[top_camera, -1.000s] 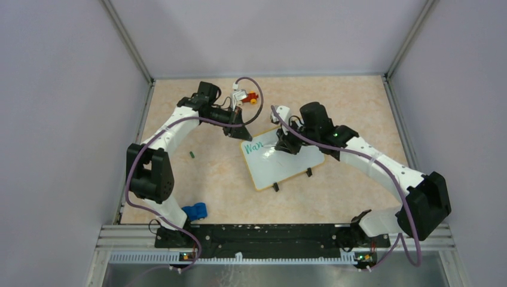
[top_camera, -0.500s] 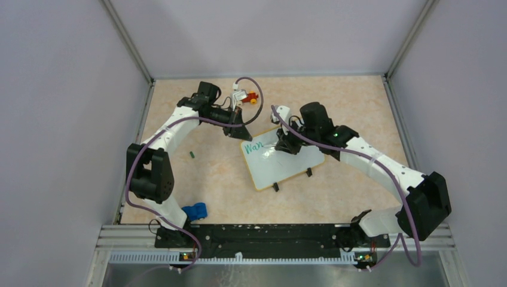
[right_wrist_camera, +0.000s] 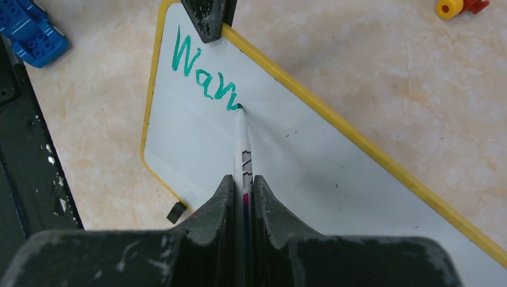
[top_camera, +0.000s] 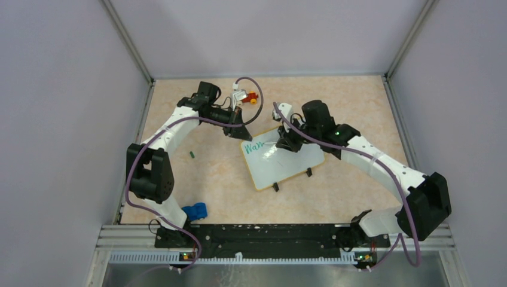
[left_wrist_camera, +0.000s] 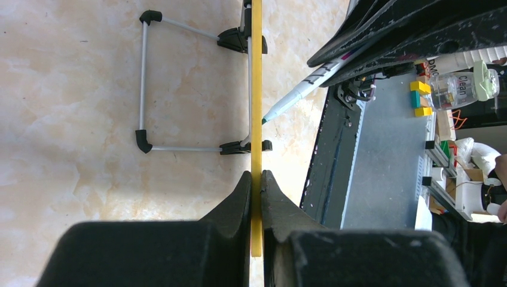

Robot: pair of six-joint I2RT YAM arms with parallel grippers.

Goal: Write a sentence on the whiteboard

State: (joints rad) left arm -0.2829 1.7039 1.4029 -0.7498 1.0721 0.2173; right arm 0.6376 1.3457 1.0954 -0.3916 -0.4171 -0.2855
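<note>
The whiteboard (top_camera: 286, 162), white with a yellow rim and black feet, leans at the table's middle. My left gripper (top_camera: 234, 133) is shut on its yellow top edge (left_wrist_camera: 256, 119), seen edge-on in the left wrist view. My right gripper (top_camera: 286, 143) is shut on a white marker (right_wrist_camera: 244, 158) whose green tip touches the board (right_wrist_camera: 311, 173). Green lettering (right_wrist_camera: 203, 75) reading "Wan" runs along the board's upper left; it also shows in the top view (top_camera: 255, 146). The marker also shows beyond the board in the left wrist view (left_wrist_camera: 299, 92).
A small green marker cap (top_camera: 192, 154) lies left of the board. A blue toy block (top_camera: 195, 211) sits near the left arm's base. A red and yellow toy piece (top_camera: 253, 97) and a white object lie at the back. The board's wire stand (left_wrist_camera: 179, 84) rests behind it.
The right gripper has shifted slightly right and back along the board, and the green lettering has grown by another stroke. The left arm has not moved.
</note>
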